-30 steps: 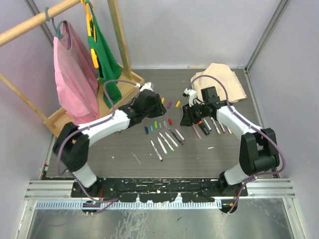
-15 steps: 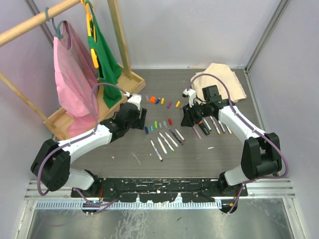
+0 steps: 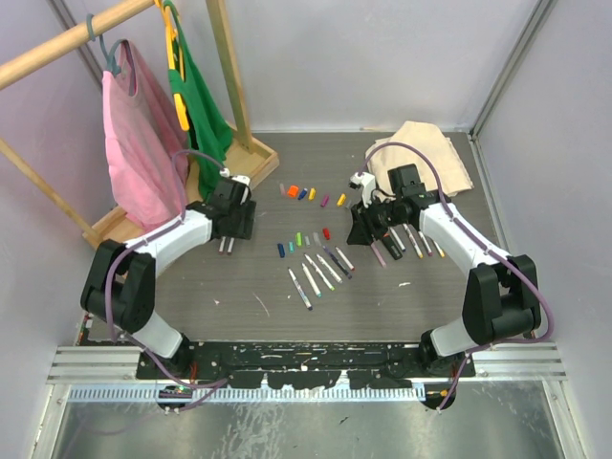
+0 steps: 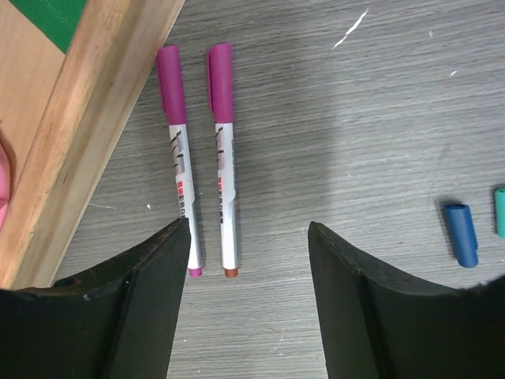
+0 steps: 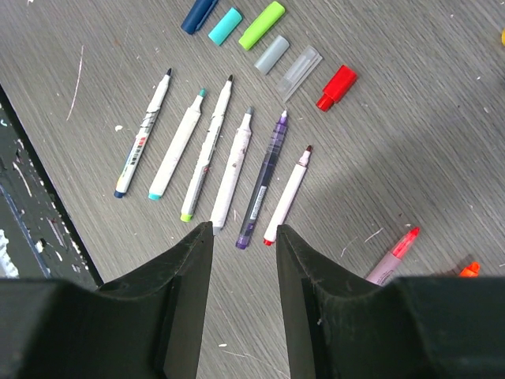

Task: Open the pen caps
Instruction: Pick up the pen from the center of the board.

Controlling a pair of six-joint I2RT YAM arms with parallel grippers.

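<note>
Two white pens lie side by side near the wooden rack base, both with magenta caps [image 4: 169,77] [image 4: 221,79] on. My left gripper [image 4: 248,229] [image 3: 232,229] hovers open over their rear ends, holding nothing. Loose pen caps lie mid-table: an orange one [image 3: 293,191] at the back, plus a dark blue [image 5: 199,14], teal [image 5: 226,25], green [image 5: 261,24] and red one [image 5: 337,87] in a row. Several uncapped pens [image 5: 230,162] [image 3: 320,271] lie below that row. My right gripper [image 5: 245,229] [image 3: 359,228] stands open and empty just short of their rear ends.
The wooden rack base [image 4: 87,118] runs close along the left finger. A rack [image 3: 143,143] with pink and green garments stands back left. A beige cloth [image 3: 426,153] lies back right. More pens [image 3: 411,239] lie right of the right gripper, a pink-tipped one [image 5: 392,257] nearest.
My left arm has swung left, away from the loose caps at the back, to the two capped pens by the rack base, and its jaws have widened. The right arm is still.
</note>
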